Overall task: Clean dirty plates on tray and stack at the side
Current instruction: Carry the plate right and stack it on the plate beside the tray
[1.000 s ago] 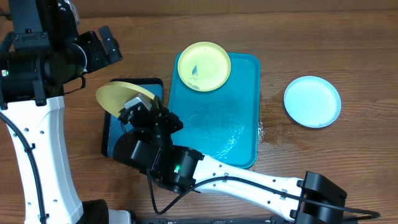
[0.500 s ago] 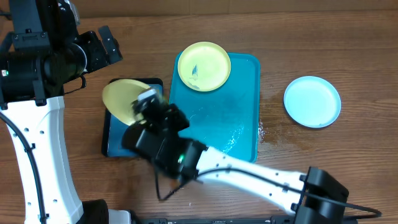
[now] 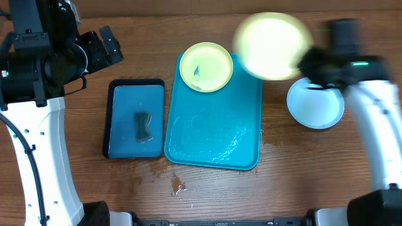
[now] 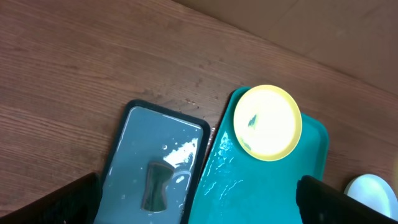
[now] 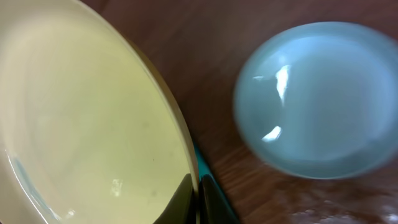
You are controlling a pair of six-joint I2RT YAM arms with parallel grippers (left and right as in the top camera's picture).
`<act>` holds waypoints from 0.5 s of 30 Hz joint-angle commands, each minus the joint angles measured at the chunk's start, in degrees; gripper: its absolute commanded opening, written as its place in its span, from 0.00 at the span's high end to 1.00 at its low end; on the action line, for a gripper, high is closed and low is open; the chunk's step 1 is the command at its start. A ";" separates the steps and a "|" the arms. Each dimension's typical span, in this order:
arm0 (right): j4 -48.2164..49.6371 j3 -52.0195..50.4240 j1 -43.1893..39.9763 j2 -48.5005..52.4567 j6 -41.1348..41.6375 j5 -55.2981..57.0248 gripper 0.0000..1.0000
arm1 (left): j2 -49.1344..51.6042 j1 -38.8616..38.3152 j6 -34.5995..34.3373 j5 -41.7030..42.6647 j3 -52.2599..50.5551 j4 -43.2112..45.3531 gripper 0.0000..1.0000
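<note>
My right gripper is shut on the rim of a clean lime-yellow plate, which it holds in the air, blurred, over the tray's far right corner; the plate fills the left half of the right wrist view. The pale blue plate lies on the bare wood to the right and also shows in the right wrist view. A second lime-yellow plate with a dark smear lies at the far end of the turquoise tray; the left wrist view shows that plate and the tray. My left gripper is open, high above the table.
A small black-rimmed blue tray with a dark sponge lies left of the turquoise tray. Water spots mark the wood near the front edge and right of the tray. The left arm stands at the far left.
My right arm has swung from the small tray at the left across to the right, carrying the lime-yellow plate. The sponge tray is now uncovered. The left arm has not moved.
</note>
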 commanded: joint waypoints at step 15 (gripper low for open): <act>3.87 -20.59 -20.48 3.76 -8.39 -3.61 0.80 | 0.13 0.31 1.22 0.79 0.33 0.07 0.00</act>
